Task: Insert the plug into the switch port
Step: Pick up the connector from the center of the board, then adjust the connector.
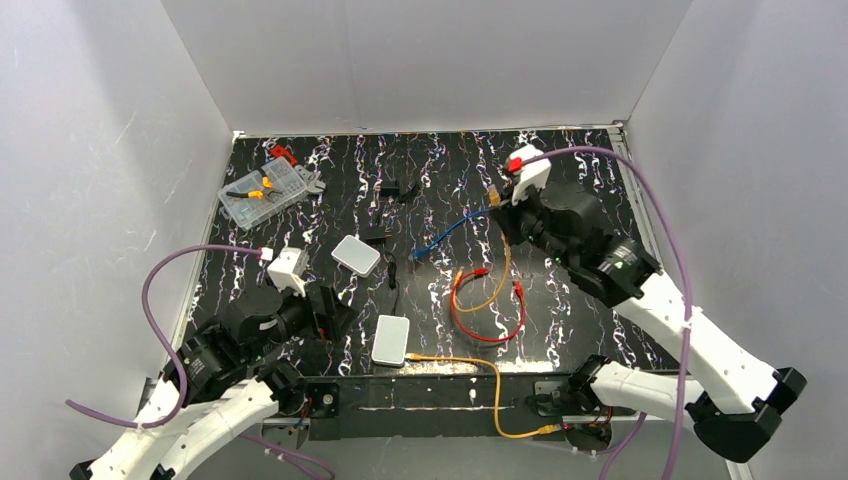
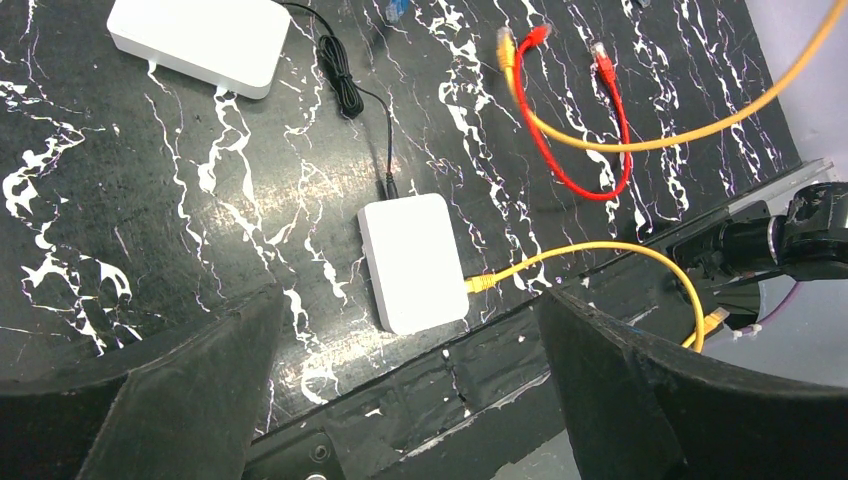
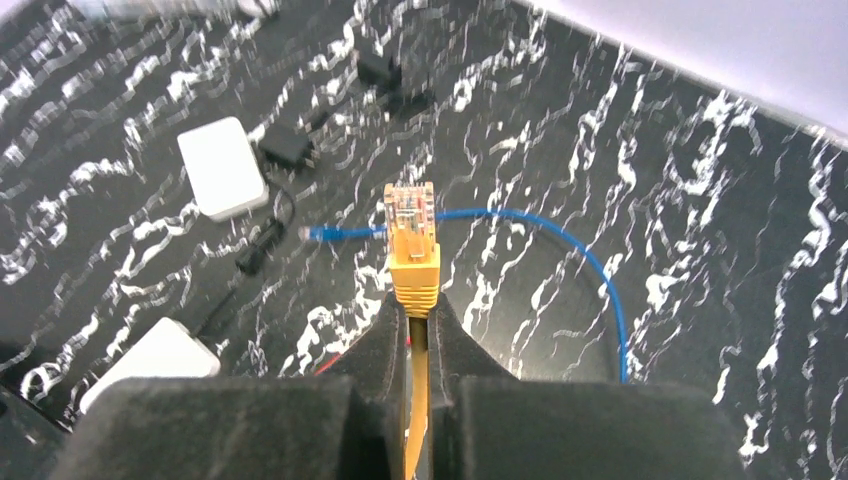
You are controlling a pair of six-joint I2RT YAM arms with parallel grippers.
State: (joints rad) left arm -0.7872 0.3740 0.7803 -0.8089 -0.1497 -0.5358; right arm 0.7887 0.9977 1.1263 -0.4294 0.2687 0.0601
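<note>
The plug, an orange-yellow network connector with a clear tip, sticks out past my right gripper. That gripper is shut on the plug's boot and cable, and is raised over the back right of the table. The switch, a pale flat box longer than wide, lies near the front edge and also shows low at the left of the right wrist view. Another yellow plug sits in the switch's right edge. I cannot make out a free switch port. My left gripper hangs open to the left of the switch, holding nothing.
A smaller, squarer white box lies mid-table beside a black adapter with its lead. Red cable, blue cable and the yellow cable loop lie between the arms. A clear parts box sits back left.
</note>
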